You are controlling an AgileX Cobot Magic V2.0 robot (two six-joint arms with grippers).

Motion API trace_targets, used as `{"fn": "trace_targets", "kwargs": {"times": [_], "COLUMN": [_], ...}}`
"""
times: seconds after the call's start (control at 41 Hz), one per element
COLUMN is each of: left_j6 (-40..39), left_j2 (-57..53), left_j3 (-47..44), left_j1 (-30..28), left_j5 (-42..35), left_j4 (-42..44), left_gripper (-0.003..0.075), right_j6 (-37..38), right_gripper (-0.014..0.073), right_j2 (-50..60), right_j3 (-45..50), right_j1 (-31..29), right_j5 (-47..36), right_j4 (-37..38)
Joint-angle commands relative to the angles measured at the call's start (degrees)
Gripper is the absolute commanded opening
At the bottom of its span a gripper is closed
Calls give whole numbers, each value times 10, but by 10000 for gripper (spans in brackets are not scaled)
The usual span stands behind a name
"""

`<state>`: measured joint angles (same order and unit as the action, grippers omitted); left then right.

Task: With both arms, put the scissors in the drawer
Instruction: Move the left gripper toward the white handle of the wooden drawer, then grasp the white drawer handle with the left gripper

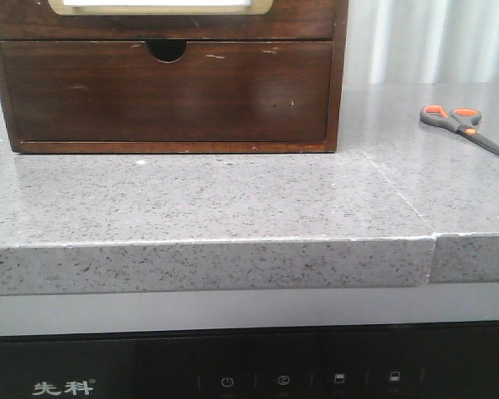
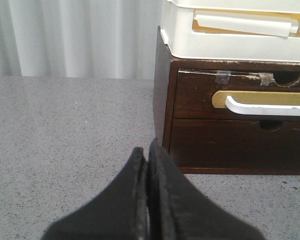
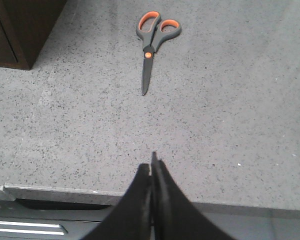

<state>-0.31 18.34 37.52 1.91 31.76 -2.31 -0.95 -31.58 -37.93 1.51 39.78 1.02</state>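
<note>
Scissors [image 1: 463,126] flat on countertop [image 1: 233,199], blades closed, tips toward robot's right

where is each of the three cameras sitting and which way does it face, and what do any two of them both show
Front view: looks forward over the grey countertop at the closed drawer, scissors lying to its right; no arm shows.
Left wrist view: low over the counter, facing the cabinet's corner and drawer; the left gripper, fingers together, shows.
Right wrist view: above the counter's near edge, looking down at the scissors; the right gripper, fingers together, shows.
Shared: front and right wrist both show the scissors.
</note>
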Motion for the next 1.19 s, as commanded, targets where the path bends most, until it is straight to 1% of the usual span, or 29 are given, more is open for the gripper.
{"fn": "trace_targets", "kwargs": {"times": [0.0,0.049,0.122,0.171,0.219,0.292,0.317,0.341,0.39,0.414,0.512,0.658,0.78,0.804,0.901,0.95,1.169], "left_j6": [-5,-5,-5,-5,-5,-5,-5,-5,-5,-5,-5,-5,-5,-5,3,50,293], "left_j2": [11,11,11,13,14,14,14,14,14,14,24,82,142,157,209,236,344], "left_j3": [18,18,18,18,18,18,18,18,18,18,18,18,18,18,19,20,20], "left_j1": [-1,-1,-1,-1,-1,-1,-1,-1,-1,-1,-1,-1,-1,-1,-1,-1,-1], "left_j5": [-36,-32,-20,-11,-5,-1,0,0,3,3,4,0,-27,-35,-52,-52,-23], "left_j4": [-9,-9,-9,-9,-9,-9,-9,-9,-9,-9,-18,-75,-169,-207,-308,-362,-688], "left_gripper": [-20,-16,34,106,219,389,449,487,546,559,543,516,512,512,511,511,511], "right_j6": [-6,-6,-6,-6,-6,-6,-6,-6,-6,-6,-6,-6,-6,-6,-6,-6,-6], "right_gripper": [-15,50,192,292,383,472,490,497,498,498,498,498,498,498,498,498,498], "right_j2": [-5,-5,-5,-5,-5,-5,-5,-5,-5,-5,-5,-5,-5,-5,-5,-5,-5], "right_j3": [-19,-19,-19,-19,-19,-19,-19,-19,-19,-19,-19,-19,-19,-19,-19,-19,-19], "right_j1": [-3,-3,-3,-3,-3,-3,-3,-3,-3,-3,-3,-3,-3,-3,-3,-3,-3], "right_j5": [-29,-24,-14,-7,-6,-7,-8,-10,-13,-14,-12,-11,-11,-11,-11,-11,-11], "right_j4": [7,8,8,8,10,10,10,10,10,10,9,9,9,9,9,9,9]}}
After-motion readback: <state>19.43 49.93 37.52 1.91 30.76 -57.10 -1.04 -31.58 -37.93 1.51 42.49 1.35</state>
